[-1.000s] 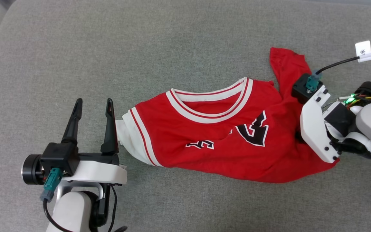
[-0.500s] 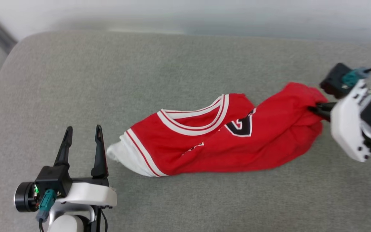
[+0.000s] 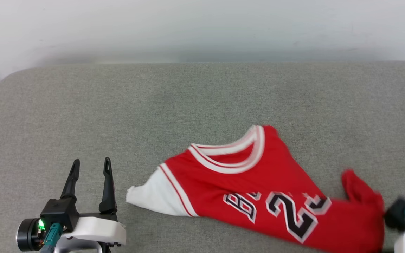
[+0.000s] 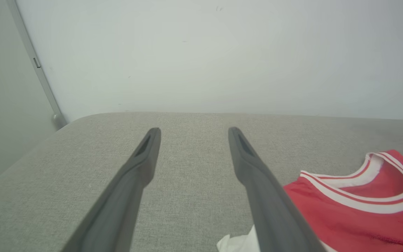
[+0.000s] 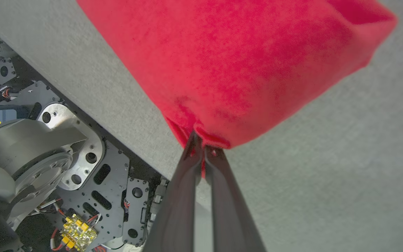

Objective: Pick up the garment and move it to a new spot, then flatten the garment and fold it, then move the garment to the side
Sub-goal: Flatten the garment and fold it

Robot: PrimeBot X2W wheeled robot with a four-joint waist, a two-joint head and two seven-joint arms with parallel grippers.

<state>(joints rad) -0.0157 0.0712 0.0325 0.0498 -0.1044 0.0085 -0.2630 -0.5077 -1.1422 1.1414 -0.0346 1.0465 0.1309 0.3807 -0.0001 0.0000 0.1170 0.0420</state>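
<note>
At the lower left of my head view the left gripper (image 3: 91, 161) sat over the grey cushion (image 3: 188, 98), its two dark fingers spread wide with nothing between them. In the left wrist view it (image 4: 194, 130) pointed toward the pale wall (image 4: 201, 52). Just to its right lay the garment (image 3: 258, 189), a bright red jersey stretched across the right half of the cushion. Its white sleeve (image 3: 153, 196) was nearest that gripper but apart from it. Then came the red-and-white striped collar (image 3: 230, 165), and then the black, white-outlined chest characters (image 3: 283, 211). I read a clear 2 in the middle and something like an 8 or B on its left. The right one was too creased to make out. At the far right, my right wrist view showed the right gripper (image 5: 203, 147) pressed together, pinching a bunched red edge of the jersey (image 5: 243, 63).
</note>
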